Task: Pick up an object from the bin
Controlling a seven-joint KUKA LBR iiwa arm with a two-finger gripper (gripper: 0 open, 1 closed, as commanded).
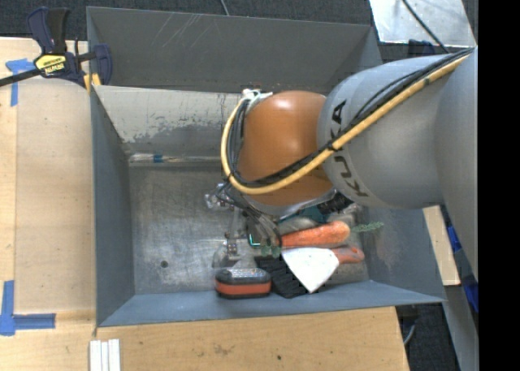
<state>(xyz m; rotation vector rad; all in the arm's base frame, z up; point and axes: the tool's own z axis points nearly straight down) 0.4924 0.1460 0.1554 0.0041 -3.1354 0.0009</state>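
Observation:
My gripper (236, 241) hangs below the arm's orange cover, low in the front middle of the bin. Directly beneath it, against the front wall, lies a flat black thing with an orange-red rim (242, 282). Just to the gripper's right an orange toy carrot (315, 236) lies crosswise. In front of the carrot sits a white wedge-shaped piece (313, 267), and a black ribbed thing (284, 282) lies between that piece and the orange-rimmed one. I see nothing held in the gripper.
A thin clear stick (166, 158) lies along the foot of the back wall at the left. The arm and its orange cover hide the right middle of the bin. The bin's left half shows bare scuffed floor.

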